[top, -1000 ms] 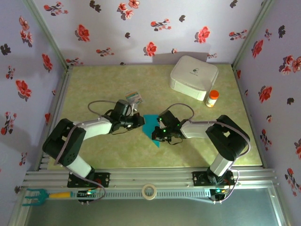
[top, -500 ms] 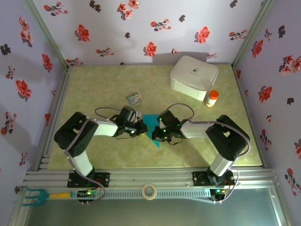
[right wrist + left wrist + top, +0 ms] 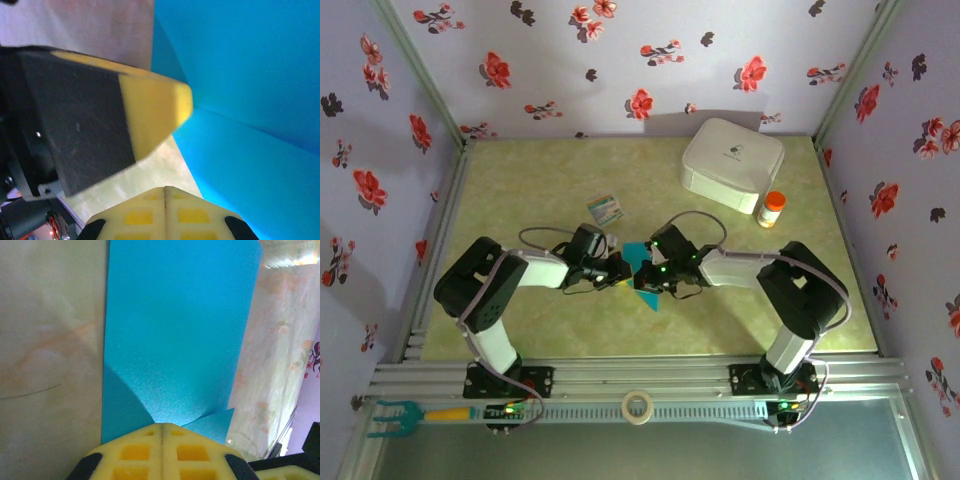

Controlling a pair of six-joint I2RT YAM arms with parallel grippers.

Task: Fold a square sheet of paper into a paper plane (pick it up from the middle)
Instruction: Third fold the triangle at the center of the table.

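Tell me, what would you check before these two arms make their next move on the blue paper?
1. Left gripper shut: ok.
2. Right gripper shut: ok.
3. Blue paper actually pinched by either: cannot tell.
4. Room between the two grippers: not ok, they crowd together over the paper.
5. Printed card, white box and bottle away from the paper: ok.
6. Folding finished: not ok, the paper is only partly folded.
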